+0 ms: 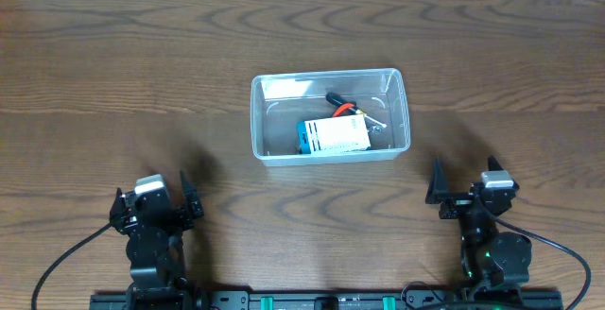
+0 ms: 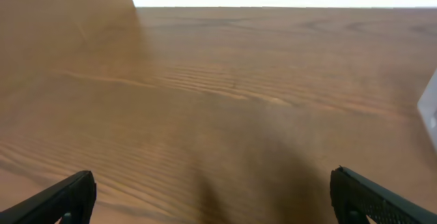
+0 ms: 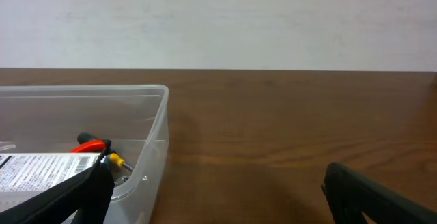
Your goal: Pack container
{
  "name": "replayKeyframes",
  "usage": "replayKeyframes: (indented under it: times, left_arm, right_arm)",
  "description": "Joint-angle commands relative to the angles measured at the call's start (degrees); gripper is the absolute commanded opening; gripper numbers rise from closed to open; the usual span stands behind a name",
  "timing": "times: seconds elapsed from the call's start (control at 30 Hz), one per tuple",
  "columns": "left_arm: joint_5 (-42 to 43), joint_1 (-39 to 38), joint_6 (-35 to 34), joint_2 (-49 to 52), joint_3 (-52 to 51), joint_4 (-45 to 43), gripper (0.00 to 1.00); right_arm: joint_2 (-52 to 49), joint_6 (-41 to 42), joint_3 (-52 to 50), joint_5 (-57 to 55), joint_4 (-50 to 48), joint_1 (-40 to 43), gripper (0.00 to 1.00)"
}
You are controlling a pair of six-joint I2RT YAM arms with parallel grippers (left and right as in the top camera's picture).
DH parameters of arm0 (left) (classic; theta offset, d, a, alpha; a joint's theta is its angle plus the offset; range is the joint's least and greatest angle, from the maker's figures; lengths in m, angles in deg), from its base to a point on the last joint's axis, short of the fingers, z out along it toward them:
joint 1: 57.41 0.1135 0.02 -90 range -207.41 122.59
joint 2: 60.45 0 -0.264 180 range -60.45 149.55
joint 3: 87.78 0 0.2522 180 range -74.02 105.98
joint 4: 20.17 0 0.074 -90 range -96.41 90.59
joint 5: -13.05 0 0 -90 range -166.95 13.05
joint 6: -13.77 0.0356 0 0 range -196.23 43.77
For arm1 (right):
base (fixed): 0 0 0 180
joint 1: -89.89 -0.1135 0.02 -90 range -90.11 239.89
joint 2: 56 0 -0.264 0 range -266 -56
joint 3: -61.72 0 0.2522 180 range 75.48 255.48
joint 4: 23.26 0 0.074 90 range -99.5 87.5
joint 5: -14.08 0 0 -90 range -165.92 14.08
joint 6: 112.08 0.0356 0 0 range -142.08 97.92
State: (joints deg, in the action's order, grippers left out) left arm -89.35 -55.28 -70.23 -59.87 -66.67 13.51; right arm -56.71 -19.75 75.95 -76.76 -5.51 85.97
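The clear plastic container (image 1: 274, 149) stands on the table's middle, and its rim also shows in the right wrist view (image 3: 153, 98). Inside lie a blue-and-white cardboard box (image 1: 331, 136), a red-and-black handled tool (image 1: 340, 105) and a yellow-handled screwdriver (image 3: 117, 161). My left gripper (image 1: 156, 197) is open and empty at the front left, its fingers wide apart over bare wood (image 2: 215, 197). My right gripper (image 1: 468, 185) is open and empty at the front right, near the container's right front corner (image 3: 218, 190).
The wooden table (image 1: 113, 83) stretches around the container. A white wall (image 3: 273, 19) lies beyond the far edge. A pale sliver shows at the right edge of the left wrist view (image 2: 430, 108).
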Motion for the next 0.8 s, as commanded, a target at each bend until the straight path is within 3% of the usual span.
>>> replayKeyframes:
  times: [0.0, 0.77]
  left_arm:
    - [-0.24, -0.35, 4.50, -0.46, -1.27, 0.07, 0.98]
    - [1.29, -0.35, 4.46, -0.35, -1.25, 0.09, 0.98]
  right_arm:
    - [0.37, -0.68, -0.15, -0.22, 0.11, 0.59, 0.99]
    - [0.37, -0.68, -0.15, -0.22, 0.11, 0.59, 0.99]
